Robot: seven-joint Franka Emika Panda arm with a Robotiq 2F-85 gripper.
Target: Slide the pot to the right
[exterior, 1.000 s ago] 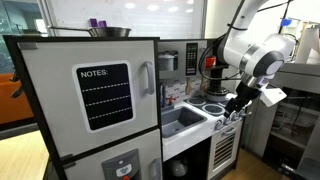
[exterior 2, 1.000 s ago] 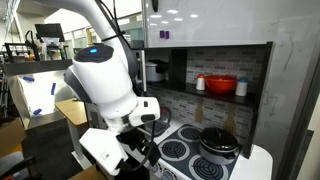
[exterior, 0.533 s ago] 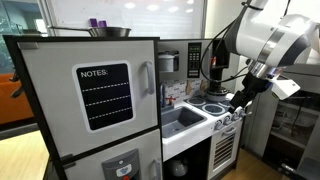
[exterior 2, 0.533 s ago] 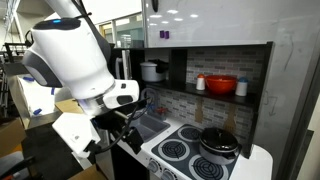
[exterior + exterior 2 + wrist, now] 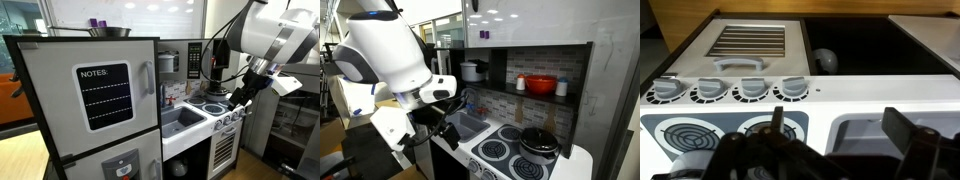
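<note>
Wrist view-wise: hovering off the stove front, jaws seemingly released, well apart from pot. Next up: reaching in beside it.

- Four knobs sit in a row in the wrist view.
- Two burners show in that same view; an exterior view shows three bare burners.
- Two pots.
- One red bowl, with two small white containers — one at each side.
- One steel frying pan — atop the single toy fridge.
</note>
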